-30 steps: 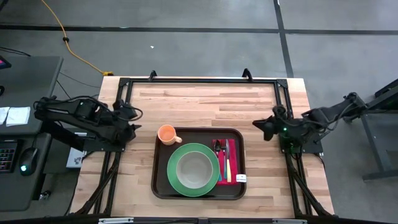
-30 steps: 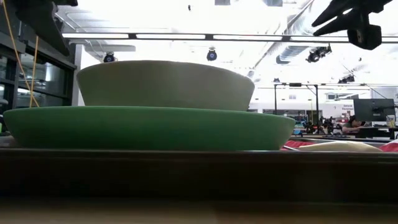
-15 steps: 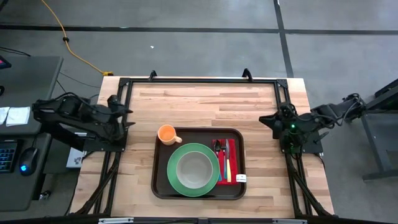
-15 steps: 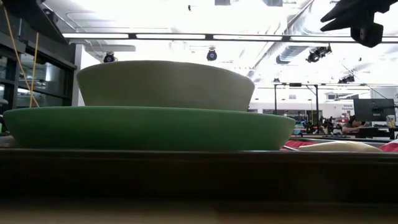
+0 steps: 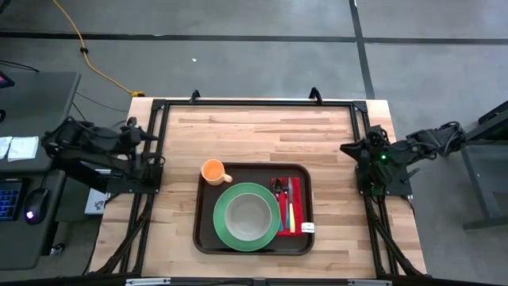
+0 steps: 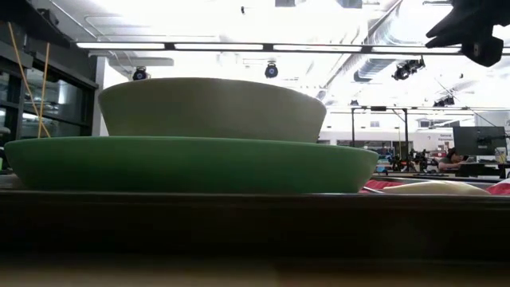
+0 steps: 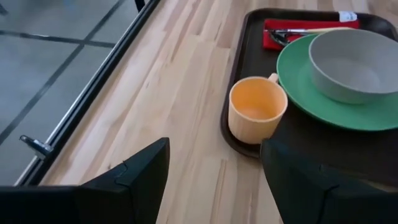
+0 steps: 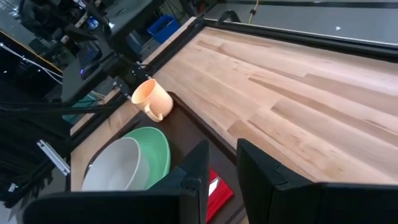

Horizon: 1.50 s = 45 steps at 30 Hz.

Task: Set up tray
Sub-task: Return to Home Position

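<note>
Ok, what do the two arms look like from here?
Both are black, jointed, with black cables looping alongside. The right arm shows a small green light; the left arm shows none. The left pincer and right pincer each have two flat, angular black fingers.

My left tool (image 5: 147,147) has drawn back leftward, a little further out at the left edge of the counter (image 5: 262,127). My right tool (image 5: 349,148) has pulled back rightward to the right edge. In the low view it has slid toward the upper right corner, and my left arm has almost slipped out of sight.
</note>
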Motion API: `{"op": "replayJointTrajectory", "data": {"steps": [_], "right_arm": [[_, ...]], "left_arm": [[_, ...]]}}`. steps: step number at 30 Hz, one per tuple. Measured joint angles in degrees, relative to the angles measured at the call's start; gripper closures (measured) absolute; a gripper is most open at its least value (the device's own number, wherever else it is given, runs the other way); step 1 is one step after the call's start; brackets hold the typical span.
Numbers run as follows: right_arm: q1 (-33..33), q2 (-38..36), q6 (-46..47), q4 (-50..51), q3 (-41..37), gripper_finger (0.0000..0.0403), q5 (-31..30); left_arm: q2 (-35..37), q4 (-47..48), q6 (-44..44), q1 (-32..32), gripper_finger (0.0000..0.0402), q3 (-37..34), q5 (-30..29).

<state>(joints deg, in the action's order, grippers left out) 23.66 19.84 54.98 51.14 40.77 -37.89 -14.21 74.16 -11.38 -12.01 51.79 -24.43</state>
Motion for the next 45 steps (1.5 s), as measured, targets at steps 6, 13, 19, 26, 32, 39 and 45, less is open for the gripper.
{"op": "replayJointTrajectory", "data": {"steps": [6,13,19,26,32,39,45], "right_arm": [[-0.02,-2.67,-3.33,0.73,0.00,0.0345,0.04],[-0.01,-5.92,-8.26,0.84,0.00,0.0345,0.43],[0.00,-9.12,-10.51,0.87,-0.68,0.0345,1.12],[-0.02,-13.57,-11.10,-2.34,-6.06,0.0345,2.59],[-0.02,-18.54,-13.38,-8.44,-11.26,0.0345,5.30],[-0.02,-19.37,-14.65,-14.70,-16.48,0.0345,6.84],[-0.02,-19.46,-14.86,-20.20,-20.23,0.0345,8.29]], "left_arm": [[5.82,1.21,0.64,0.00,0.0119,-1.33,1.60],[13.16,-3.38,0.56,0.00,0.0119,-9.59,5.58],[13.78,-8.77,2.53,0.00,0.0119,-13.36,6.63],[13.80,-12.53,3.92,0.00,0.0119,-14.05,7.58],[13.80,-20.23,9.53,0.00,0.0119,-14.85,9.85],[13.81,-25.00,9.58,0.00,0.0119,-20.80,12.42],[13.80,-29.74,10.05,-0.02,0.0119,-24.37,15.03]]}}
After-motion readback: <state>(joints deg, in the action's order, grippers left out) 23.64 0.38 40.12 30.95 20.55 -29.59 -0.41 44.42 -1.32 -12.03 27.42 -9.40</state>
